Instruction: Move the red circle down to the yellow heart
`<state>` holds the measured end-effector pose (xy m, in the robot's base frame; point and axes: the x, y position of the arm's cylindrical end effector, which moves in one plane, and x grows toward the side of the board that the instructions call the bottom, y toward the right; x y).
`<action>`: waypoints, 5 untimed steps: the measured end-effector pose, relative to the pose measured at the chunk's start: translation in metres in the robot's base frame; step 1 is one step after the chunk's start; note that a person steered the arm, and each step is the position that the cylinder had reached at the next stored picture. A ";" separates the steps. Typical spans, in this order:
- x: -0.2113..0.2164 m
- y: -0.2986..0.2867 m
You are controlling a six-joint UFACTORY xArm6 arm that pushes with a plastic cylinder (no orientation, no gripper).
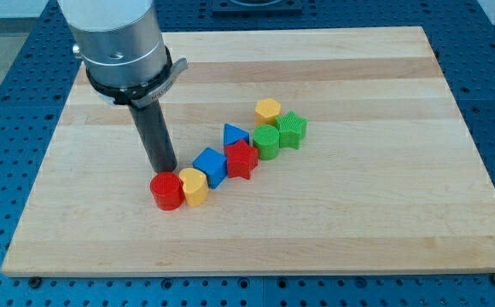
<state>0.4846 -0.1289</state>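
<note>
The red circle (166,191) sits on the wooden board, touching the yellow heart (194,187) on its right. My tip (164,170) is at the end of the dark rod, just above the red circle in the view and right against its upper edge. The rod's end is partly hidden behind the red circle.
A blue cube (211,165) touches the yellow heart's upper right. Beyond it run a red star (241,159), a blue triangle (235,135), a green circle (267,141), a green star (292,130) and a yellow hexagon (268,109). The board (384,213) lies on a blue perforated table.
</note>
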 end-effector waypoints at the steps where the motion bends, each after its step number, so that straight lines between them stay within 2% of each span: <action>1: -0.001 -0.012; 3: -0.001 -0.012; 4: 0.037 -0.012; 5: 0.043 -0.012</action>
